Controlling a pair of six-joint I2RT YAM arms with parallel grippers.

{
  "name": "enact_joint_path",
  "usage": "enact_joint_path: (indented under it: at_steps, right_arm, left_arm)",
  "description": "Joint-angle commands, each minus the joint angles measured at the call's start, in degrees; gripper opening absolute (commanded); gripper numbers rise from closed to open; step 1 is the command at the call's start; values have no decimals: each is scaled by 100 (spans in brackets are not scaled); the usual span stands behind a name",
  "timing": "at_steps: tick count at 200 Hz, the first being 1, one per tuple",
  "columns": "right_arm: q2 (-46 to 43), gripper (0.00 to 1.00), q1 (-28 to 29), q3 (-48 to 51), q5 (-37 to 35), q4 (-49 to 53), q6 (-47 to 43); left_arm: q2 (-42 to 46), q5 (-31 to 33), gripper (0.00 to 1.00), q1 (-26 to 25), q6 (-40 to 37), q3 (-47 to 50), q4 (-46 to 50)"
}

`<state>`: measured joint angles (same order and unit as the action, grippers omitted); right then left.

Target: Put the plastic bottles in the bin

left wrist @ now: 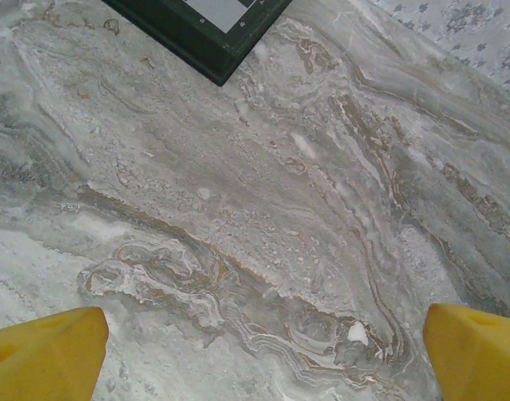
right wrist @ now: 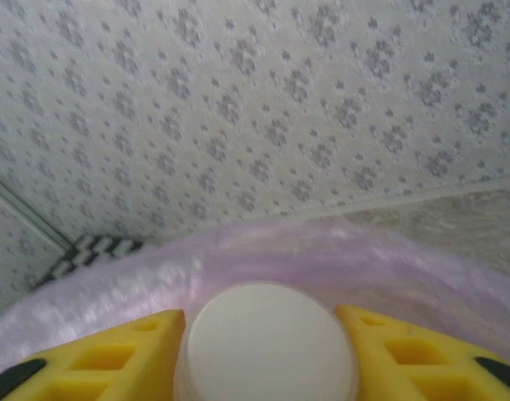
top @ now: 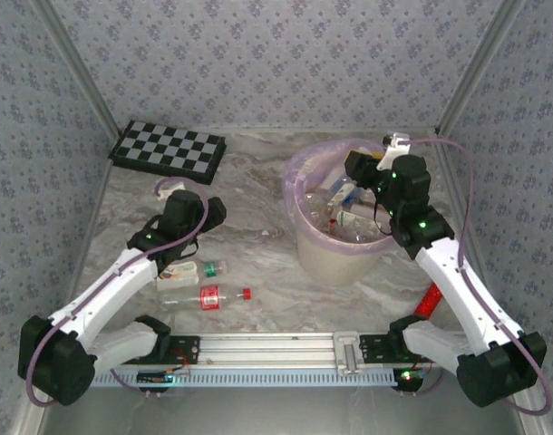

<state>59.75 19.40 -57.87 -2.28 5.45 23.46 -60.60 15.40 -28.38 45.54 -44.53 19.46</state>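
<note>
1. Plastic bottle with a round white end (right wrist: 272, 342) sits between the yellow fingers (right wrist: 113, 359) of the right gripper (right wrist: 259, 322). It hangs over the round cream-white bin lined with a translucent pink-purple bag (top: 326, 258).
2. Those fingers lie close against both sides of the white end. Whether they press on it or only flank it cannot be told.
3. In the top view the bin stands on the right half of the grey marbled desk (top: 258, 199). Several clear plastic bottles (top: 344, 213) lie jumbled inside it.
4. The left gripper (left wrist: 263, 351) has its yellow fingers spread wide with nothing between them and bare desk below.
5. Two bottles lie on their sides by the left arm, well apart from the bin. A green-labelled bottle (top: 197, 269) is against the arm. A red-labelled bottle with a red cap (top: 210, 296) is just nearer the bases.
6. A red object (top: 428, 302) is partly hidden by the right arm; what it is cannot be told.
7. A black-and-white chequered board (top: 168, 149) lies flat at the far left of the desk.
</note>
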Motion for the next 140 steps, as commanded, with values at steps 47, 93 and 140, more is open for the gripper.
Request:
enact_joint_path:
  at_steps: [47,93,140]
  right_arm:
    - [-402,82,-126,-1392,-112,2419,-785]
    - [80,45,-383,-1749,335,2409,-887]
    - [863,28,-328,-1728,519,2268,-905]
  left_arm:
    - [-376,-213,96,52,54,-197,-275]
    - [-661,-368,97,52,67,-335,-364]
    - [-353,-148,98,52,72,-340,229]
